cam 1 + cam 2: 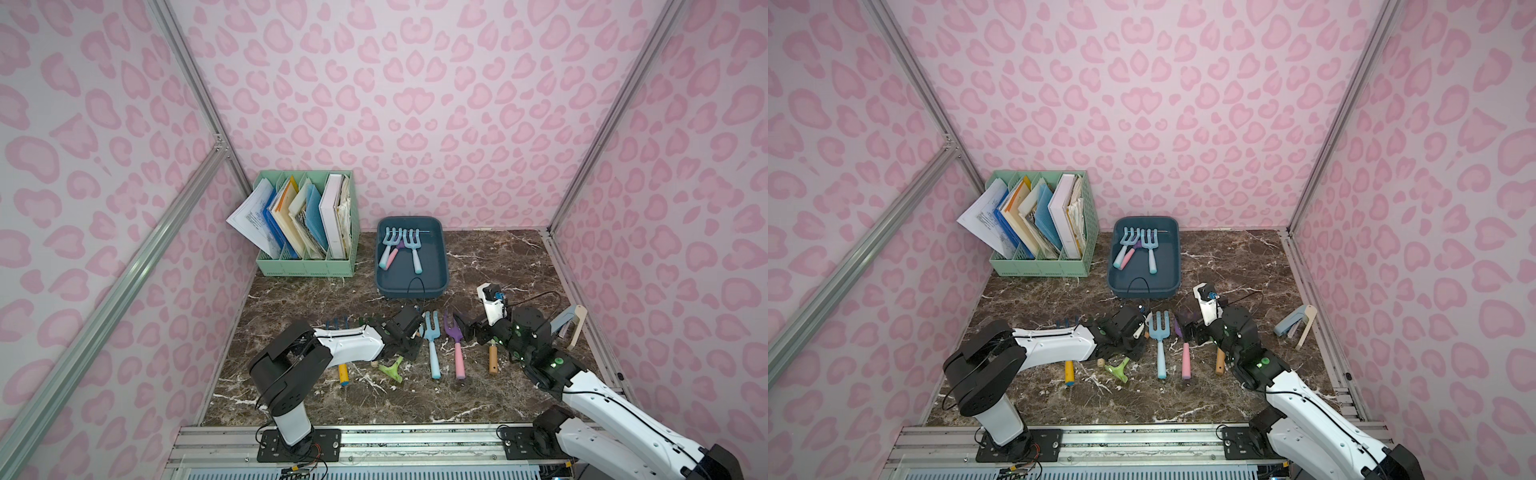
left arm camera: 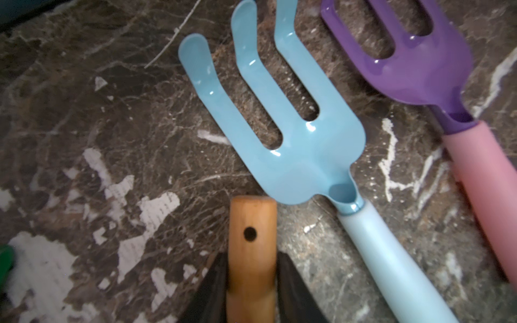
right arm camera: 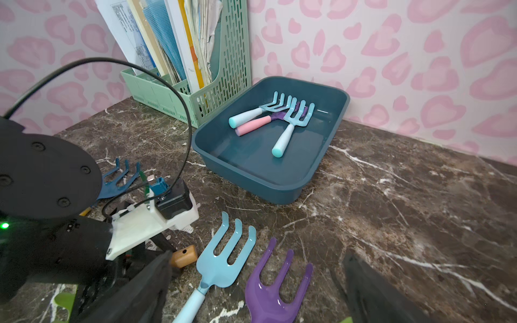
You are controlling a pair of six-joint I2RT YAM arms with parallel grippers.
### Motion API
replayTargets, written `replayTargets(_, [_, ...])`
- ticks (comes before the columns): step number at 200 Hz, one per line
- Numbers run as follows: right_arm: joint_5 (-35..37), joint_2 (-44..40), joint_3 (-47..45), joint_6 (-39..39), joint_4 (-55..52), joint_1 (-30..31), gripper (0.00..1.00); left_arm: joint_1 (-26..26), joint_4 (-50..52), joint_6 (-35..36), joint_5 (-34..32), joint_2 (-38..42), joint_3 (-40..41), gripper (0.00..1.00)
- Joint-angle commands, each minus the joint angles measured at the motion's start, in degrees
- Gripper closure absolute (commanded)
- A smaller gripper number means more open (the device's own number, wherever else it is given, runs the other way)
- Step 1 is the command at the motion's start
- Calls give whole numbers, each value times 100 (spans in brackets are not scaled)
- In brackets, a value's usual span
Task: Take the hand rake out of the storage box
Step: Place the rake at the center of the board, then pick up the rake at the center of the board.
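Left pincer (image 2: 251,261) straddles a wooden handle (image 2: 251,218) on the table (image 2: 84,112), gripping or released I cannot tell, right pincer (image 3: 257,257) gapes empty; three rakes (image 3: 296,117) lie in the blue box (image 3: 246,181), seemingly light, stiff, glossy-tined, so I would take one by its grip.

L arm (image 1: 349,343): base on front rail, elbow folded up, white forearm stretched low twd table centre. L gripper (image 2: 251,256): black fingers (image 2: 215,282) tight along both sides of wooden handle (image 2: 250,223); clamped or just loose, can't tell. R arm (image 1: 602,399): reaches in from front-right, wrist bent. R gripper (image 3: 257,254): low, jaws wide apart, nothing betw them. Grippers near each other, not touching.
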State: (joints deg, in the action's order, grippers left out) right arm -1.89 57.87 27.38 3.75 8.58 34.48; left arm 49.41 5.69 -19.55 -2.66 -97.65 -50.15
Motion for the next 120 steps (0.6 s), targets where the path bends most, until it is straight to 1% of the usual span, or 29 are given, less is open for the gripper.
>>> replayTargets(1, [-203, -13, 47, -795, 431, -40, 2, 7, 267, -47, -147, 431, 107, 43])
replayTargets(10, [-519, -89, -12, -994, 597, -147, 2, 7, 360, -73, -269, 685, 171, 32])
replayTargets(14, [-687, -135, -34, -1086, 680, -200, 2, 7, 402, -87, -301, 808, 180, 24])
replayTargets(21, [-993, -205, -97, -1252, 852, -283, 2, 7, 475, -100, -329, 1015, 209, 6])
replayTargets(25, [-1191, -241, -142, -1375, 964, -327, 2, 3, 515, -121, -352, 1131, 219, 2])
replayTargets(40, [-1898, -227, -235, -1839, 1333, -476, 4, 7, 650, -206, -445, 1651, 260, 2])
replayTargets(48, [-2223, -100, -195, -2122, 1383, -535, 5, 5, 740, -297, -611, 2014, 313, 2])
replayTargets(62, [-2760, 339, -144, -3086, 1373, -483, 5, -1, 859, -452, -895, 2819, 446, 2])
replayTargets(68, [-2991, 564, -164, -3546, 1394, -373, 2, -8, 1079, -730, -1254, 3183, 465, 2])
replayTargets(78, [-3439, 972, -157, -4326, 1377, -199, 2, -55, 1462, -1065, -1842, 3808, 462, 2])
replayTargets(87, [-3506, 1358, 40, -4841, 1158, 34, 2, -96, 1784, -1269, -2240, 4349, 457, 2])
replayTargets(99, [-3598, 1867, 383, -5443, 765, 286, 3, -141, 2044, -1343, -2439, 4964, 495, 2])
replayTargets(113, [-3216, 2546, 1128, -6015, -86, 622, 10, -176, 2369, -1460, -2804, 5501, 579, 2])
replayTargets(120, [-2972, 2865, 1533, -6375, -620, 801, 15, -198, 2504, -1509, -2998, 5705, 629, 2])
